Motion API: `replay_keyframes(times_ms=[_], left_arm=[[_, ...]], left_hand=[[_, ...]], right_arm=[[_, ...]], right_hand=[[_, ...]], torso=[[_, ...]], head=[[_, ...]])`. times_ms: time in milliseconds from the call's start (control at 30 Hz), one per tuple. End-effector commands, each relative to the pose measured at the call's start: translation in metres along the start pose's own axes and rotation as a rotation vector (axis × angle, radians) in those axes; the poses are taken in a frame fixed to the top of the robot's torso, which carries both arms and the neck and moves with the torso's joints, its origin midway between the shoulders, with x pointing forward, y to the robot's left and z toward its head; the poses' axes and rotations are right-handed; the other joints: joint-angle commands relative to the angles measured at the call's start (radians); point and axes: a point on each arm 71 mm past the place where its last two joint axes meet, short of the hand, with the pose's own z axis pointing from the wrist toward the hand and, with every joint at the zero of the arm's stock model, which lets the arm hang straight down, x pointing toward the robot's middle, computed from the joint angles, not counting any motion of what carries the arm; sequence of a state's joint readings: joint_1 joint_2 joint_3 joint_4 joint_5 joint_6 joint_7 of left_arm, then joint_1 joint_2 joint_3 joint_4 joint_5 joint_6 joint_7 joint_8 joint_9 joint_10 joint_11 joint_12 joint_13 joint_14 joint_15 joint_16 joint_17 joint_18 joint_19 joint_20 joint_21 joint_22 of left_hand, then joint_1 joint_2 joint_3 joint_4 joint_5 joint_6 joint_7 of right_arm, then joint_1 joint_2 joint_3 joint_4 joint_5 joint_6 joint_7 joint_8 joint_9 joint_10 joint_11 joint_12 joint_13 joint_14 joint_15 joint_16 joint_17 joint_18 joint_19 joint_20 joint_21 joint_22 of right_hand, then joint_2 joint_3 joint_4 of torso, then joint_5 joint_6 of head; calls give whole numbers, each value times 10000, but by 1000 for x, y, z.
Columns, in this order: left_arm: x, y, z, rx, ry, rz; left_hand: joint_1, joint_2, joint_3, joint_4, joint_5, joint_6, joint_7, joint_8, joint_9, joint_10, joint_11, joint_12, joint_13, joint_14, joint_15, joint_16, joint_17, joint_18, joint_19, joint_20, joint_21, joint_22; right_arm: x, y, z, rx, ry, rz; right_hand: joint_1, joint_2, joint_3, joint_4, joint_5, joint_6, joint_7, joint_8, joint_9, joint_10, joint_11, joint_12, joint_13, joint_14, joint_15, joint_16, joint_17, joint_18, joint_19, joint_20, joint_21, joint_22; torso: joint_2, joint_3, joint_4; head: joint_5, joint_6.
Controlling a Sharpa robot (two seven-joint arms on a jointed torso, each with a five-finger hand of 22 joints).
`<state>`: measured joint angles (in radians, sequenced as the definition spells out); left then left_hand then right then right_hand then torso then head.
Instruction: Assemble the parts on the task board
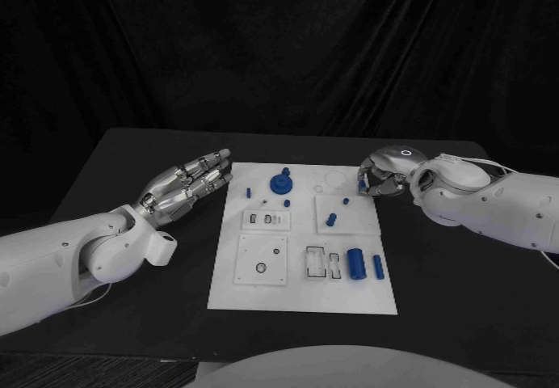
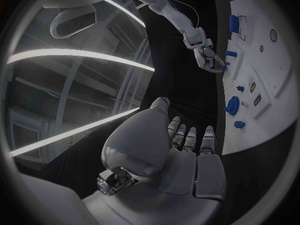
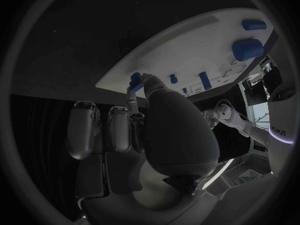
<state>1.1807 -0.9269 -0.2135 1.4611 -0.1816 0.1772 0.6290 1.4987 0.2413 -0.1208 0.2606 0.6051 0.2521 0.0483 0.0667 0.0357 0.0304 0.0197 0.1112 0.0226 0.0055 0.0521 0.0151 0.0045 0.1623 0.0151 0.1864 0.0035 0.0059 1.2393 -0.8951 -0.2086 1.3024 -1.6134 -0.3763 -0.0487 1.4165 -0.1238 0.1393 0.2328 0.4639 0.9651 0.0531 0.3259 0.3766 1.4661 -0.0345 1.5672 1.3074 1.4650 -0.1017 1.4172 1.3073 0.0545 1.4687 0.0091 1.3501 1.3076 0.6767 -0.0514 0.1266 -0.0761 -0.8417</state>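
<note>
Task board [image 1: 305, 267] bears no readable writing; right hand [image 1: 381, 174] pinches a blue part [image 3: 135, 81].

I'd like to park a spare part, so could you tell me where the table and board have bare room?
The black table is bare beyond the left hand, and along the near edge below the task board, whose near strip is also bare. It is crowded at the board's far right corner, where the right hand touches a small blue part.
</note>
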Motion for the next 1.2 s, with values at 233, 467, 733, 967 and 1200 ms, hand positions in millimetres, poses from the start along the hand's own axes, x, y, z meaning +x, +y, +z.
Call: replay_keyframes(times_ms=[233, 467, 733, 967, 1200], left_arm=[[2, 0, 2, 75, 144, -104], [3, 1, 3, 41, 176, -112], [5, 1, 5, 28, 242, -146], [5, 2, 5, 0, 263, -157], [6, 2, 6, -22, 291, -171]], left_hand=[[82, -22, 54, -18, 63, -29, 24, 8, 3, -43, 45, 9, -11, -6, 64, 35, 12, 190, -19, 52, 55, 12], [81, -28, 62, -26, 65, -13, 31, 14, 5, -40, 52, 16, -10, -5, 68, 38, 13, 190, -16, 62, 57, 13], [80, -30, 64, -27, 65, -23, 30, 12, 4, -41, 52, 12, -11, -6, 68, 35, 12, 190, -20, 63, 54, 11], [80, -30, 64, -27, 65, -23, 30, 12, 4, -41, 52, 12, -11, -6, 68, 35, 12, 190, -20, 63, 54, 11], [79, -30, 71, -31, 68, -8, 31, 17, 6, -40, 51, 17, -10, -6, 67, 33, 11, 190, -20, 65, 54, 11]], right_arm=[[-35, 30, 5, -563, -1420, 194], [-40, 75, 11, -1475, -1015, 419], [-28, 124, 23, -2408, -159, 529], [-14, 147, 31, -2702, 268, 592], [-6, 160, 36, -2841, 571, 596]], right_hand=[[-9, 93, -2, -57, 39, 132, -13, 76, 103, 1047, -7, 36, 2634, 672, 21, -61, 481, 18, 100, 7, -73, 1591], [-36, 87, 4, -61, 59, 97, 32, 67, 114, 1047, 46, 36, 2634, 649, 61, -150, 358, 38, 66, 28, -168, 1551], [-28, 105, 42, -110, 77, 27, 76, 44, 127, 1047, 123, 36, 2634, 624, 120, -244, 228, 57, 36, 70, -265, 1513], [-40, 103, 59, -153, 69, -8, 120, 32, 137, 1047, 200, 36, 2634, 610, 179, -300, 148, 74, 7, 111, -355, 1476], [-49, 104, 72, -184, 66, -30, 159, 20, 142, 1047, 248, 36, 2634, 603, 218, -331, 103, 90, -19, 143, -435, 1443]], torso=[[4, -7, -14], [-4, -12, 4], [-1, -7, 38], [16, -1, 11], [2, 1, 28]], head=[[13, -21], [3, -100], [-1, -163], [82, -209], [114, -260]])
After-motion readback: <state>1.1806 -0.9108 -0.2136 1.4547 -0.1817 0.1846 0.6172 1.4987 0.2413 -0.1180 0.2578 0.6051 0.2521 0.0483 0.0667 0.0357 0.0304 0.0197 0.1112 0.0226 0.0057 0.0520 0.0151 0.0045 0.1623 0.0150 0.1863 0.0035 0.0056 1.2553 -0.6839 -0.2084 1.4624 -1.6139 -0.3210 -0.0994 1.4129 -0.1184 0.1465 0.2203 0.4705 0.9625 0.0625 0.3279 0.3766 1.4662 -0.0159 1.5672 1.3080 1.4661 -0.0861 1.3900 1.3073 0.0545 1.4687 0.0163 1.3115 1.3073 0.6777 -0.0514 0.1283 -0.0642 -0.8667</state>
